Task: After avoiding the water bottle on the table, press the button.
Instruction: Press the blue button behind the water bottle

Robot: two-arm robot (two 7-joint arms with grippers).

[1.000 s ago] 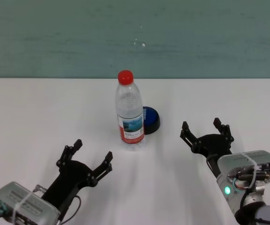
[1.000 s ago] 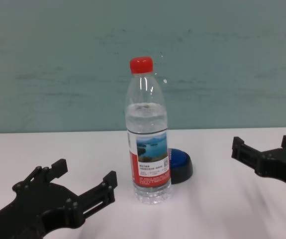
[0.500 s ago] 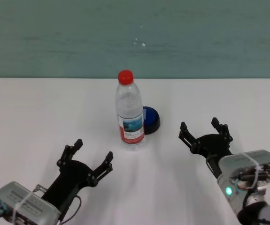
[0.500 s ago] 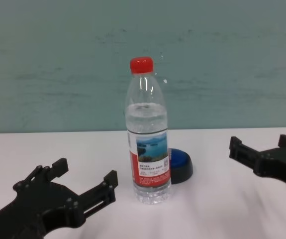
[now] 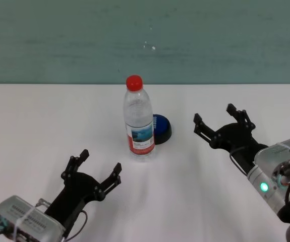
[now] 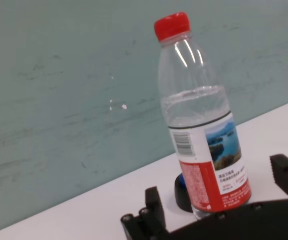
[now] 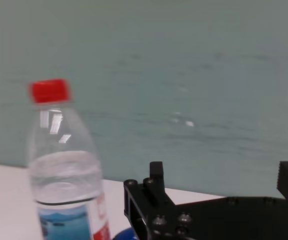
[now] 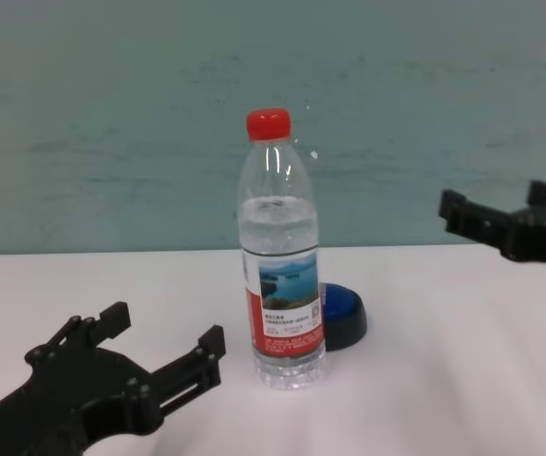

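Note:
The water bottle (image 5: pixel 138 121) stands upright on the white table (image 5: pixel 44 121), red cap up. The blue button (image 5: pixel 162 128) sits just behind it to the right, partly hidden by the bottle in the chest view (image 8: pixel 345 315). My right gripper (image 5: pixel 214 113) is open and empty, lifted above the table to the right of the button and the bottle (image 8: pixel 282 275). In the chest view it (image 8: pixel 494 197) is at about the height of the bottle's shoulder. My left gripper (image 5: pixel 101 160) is open and empty, low over the table in front of the bottle and to its left.
A teal wall (image 5: pixel 145 40) runs along the table's far edge. Bare white tabletop lies to the left (image 5: pixel 34 131) and right (image 5: pixel 276 111) of the bottle.
My right gripper has risen higher above the table, staying to the right of the button. The left gripper, bottle and button have not moved.

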